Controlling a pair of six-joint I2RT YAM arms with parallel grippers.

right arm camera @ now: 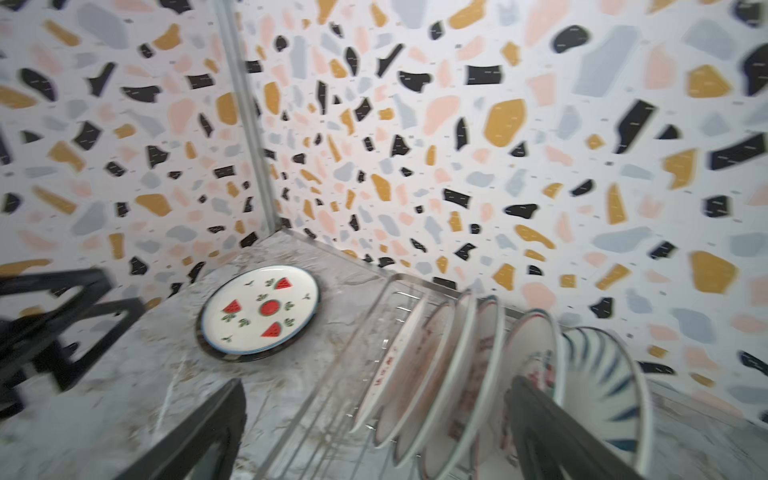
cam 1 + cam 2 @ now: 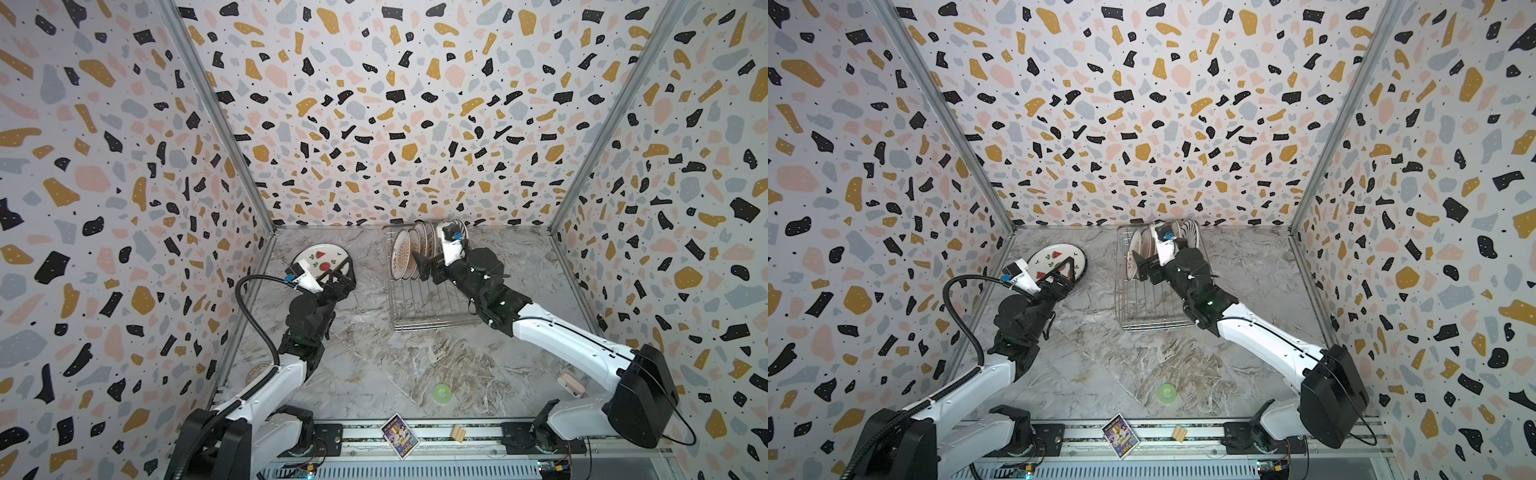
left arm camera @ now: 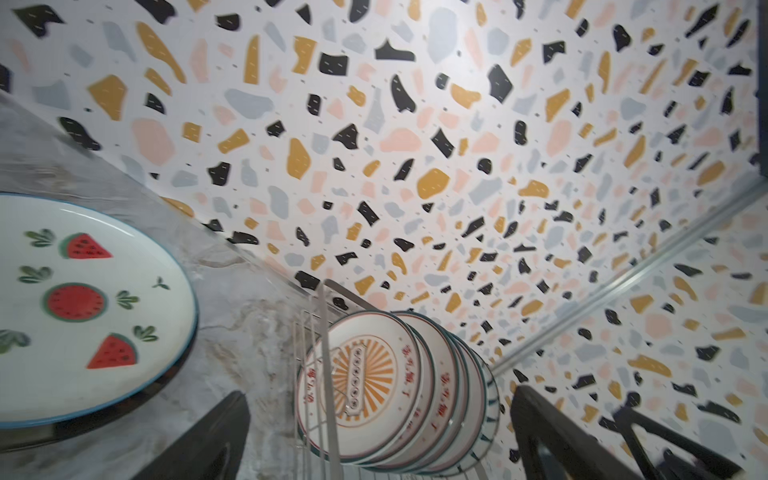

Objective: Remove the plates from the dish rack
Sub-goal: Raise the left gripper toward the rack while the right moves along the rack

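Observation:
The dish rack point(image 2: 399, 328) point(image 2: 1154, 322) stands at the back with several plates point(image 2: 405, 257) point(image 2: 1136, 253) upright in it. The leftmost one point(image 3: 365, 374) bears an orange sunburst and the rightmost one point(image 1: 602, 374) dark stripes. My right gripper point(image 2: 434, 249) point(image 1: 374, 415) is open, its fingers still above these plates. A watermelon plate point(image 2: 320, 255) point(image 2: 1054, 257) point(image 3: 83, 299) point(image 1: 257, 311) lies flat at the back left on a dark-rimmed one. My left gripper point(image 2: 338, 276) point(image 2: 1065, 272) point(image 3: 374, 432) hangs open and empty at its near right edge.
A green ring point(image 2: 442, 392) point(image 2: 1167, 392) lies near the front. A card point(image 2: 400, 434) and a wooden block point(image 2: 458, 433) sit on the front rail. A pink object point(image 2: 570, 384) lies by the right arm. Patterned walls close three sides.

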